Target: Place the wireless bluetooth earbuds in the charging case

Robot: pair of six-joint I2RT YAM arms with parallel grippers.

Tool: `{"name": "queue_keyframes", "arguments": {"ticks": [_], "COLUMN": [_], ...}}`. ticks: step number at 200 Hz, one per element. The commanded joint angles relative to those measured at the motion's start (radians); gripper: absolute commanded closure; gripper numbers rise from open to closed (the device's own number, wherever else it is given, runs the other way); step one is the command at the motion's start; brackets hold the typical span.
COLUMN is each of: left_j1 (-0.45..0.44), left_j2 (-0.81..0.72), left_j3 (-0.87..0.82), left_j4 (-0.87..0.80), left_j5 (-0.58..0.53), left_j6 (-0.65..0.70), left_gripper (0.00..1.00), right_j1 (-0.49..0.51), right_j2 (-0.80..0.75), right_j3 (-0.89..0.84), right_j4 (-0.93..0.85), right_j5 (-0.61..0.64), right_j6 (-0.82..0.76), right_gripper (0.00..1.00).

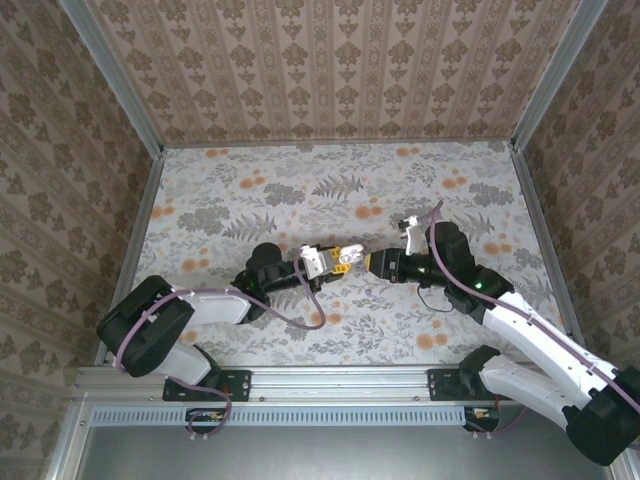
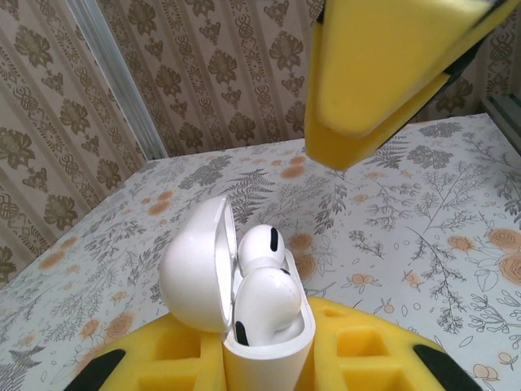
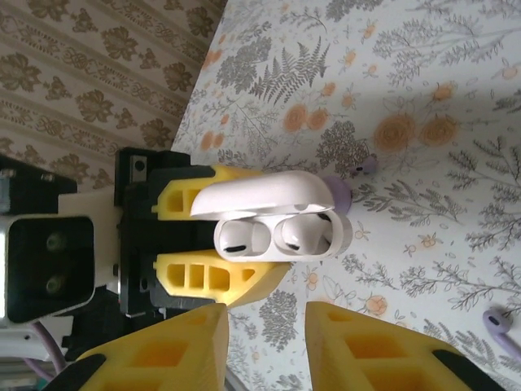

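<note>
Near the middle of the table (image 1: 300,180), your left hand (image 1: 336,260) clamps the charging case (image 3: 277,220), likely steadying its seated earbuds (image 2: 264,301), while your right hand (image 3: 267,322), close beside it, hovers parted, empty.

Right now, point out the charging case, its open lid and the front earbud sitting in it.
charging case (image 2: 269,368): left wrist view, front wall of base.
lid (image 2: 189,281): left wrist view, outer dome.
front earbud (image 2: 269,303): left wrist view, rounded head.
</note>
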State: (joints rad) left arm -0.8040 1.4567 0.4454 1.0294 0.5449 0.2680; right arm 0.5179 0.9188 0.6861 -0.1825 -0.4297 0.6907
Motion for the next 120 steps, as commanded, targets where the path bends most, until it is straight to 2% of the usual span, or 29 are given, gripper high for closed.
{"name": "queue_keyframes", "arguments": {"ticks": [1,120], "left_j1": [-0.006,-0.012], "left_j2": [-0.033,-0.047], "left_j3": [-0.01,-0.002], "left_j4": [-0.001,-0.032], "left_j5": [0.002,0.008], "left_j6": [0.034,0.045], "left_gripper": [0.89,0.89], "right_j1": [-0.019,-0.027], "right_j2": [0.021,0.095], "right_j3": [0.03,0.043], "right_j4": [0.04,0.066], "right_j5": [-0.078,-0.106], "right_j6": [0.077,0.083], "right_gripper": [0.7,0.69]}}
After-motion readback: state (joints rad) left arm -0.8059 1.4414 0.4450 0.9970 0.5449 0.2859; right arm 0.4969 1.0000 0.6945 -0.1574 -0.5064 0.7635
